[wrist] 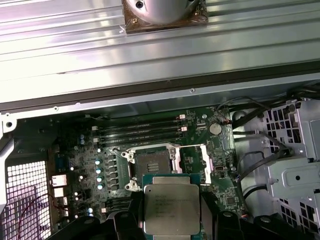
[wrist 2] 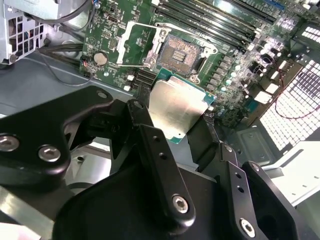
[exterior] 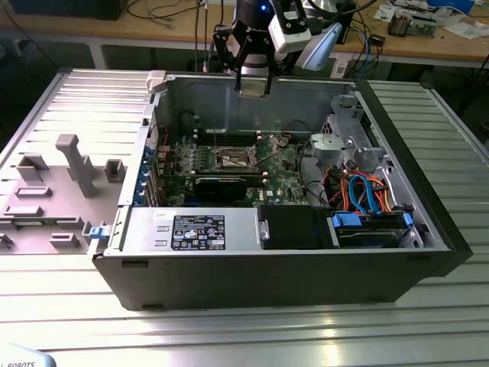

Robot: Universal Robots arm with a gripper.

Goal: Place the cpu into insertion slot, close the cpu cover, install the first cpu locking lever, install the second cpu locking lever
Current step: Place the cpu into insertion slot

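- Gripper (exterior: pixel 252 79) clamped on the cpu (wrist 2: pixel 177 111), hovering high above the open case (exterior: pixel 306 271).
- First step in hand: the insertion slot (wrist 2: pixel 183 51) lies bare below, cpu cover (wrist: pixel 205 165) swung open.
- Seating likely calls for squaring the cpu to the slot.

The place looks like a robotics lab or electronics workshop. A robot arm's gripper (exterior: pixel 253 86) hangs above an open computer case (exterior: pixel 267 279) on a ribbed aluminium table (exterior: pixel 229 336). A grey fixture plate (exterior: pixel 76 206) lies beside the case. A wooden bench (exterior: pixel 92 32) behind carries cables and what may be test gear.
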